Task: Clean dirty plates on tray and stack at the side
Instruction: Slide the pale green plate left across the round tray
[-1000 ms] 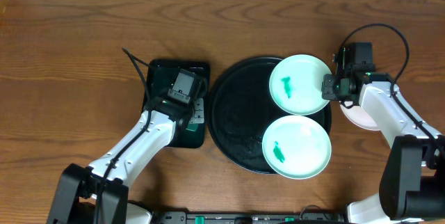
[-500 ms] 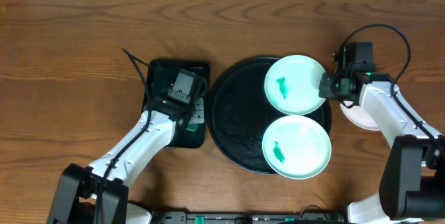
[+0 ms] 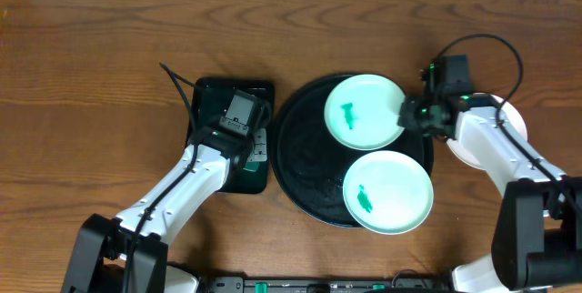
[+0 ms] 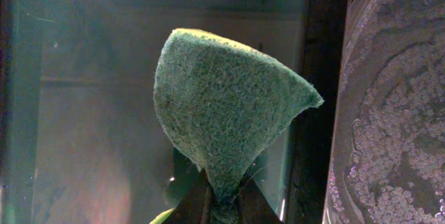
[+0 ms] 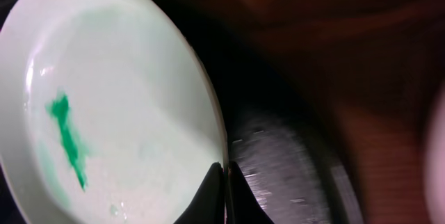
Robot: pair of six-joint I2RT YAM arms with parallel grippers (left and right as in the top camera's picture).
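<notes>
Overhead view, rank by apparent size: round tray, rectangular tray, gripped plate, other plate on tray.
1. round tray
2. rectangular tray
3. gripped plate and other plate: near alike; the gripped one may be lifted or tilted, so unranked

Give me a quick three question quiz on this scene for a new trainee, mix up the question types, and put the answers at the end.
1. True or false: the right gripper is shut on the rim of the upper plate.
2. Multiple choice: what does the left gripper hold? A, a green sponge. B, a white plate. C, nothing.
3. Fill in: counting the upper plate, ___ plates with a green smear are over the round black tray.

Key
1. True.
2. A.
3. Two: the upper plate and the lower plate.
</notes>
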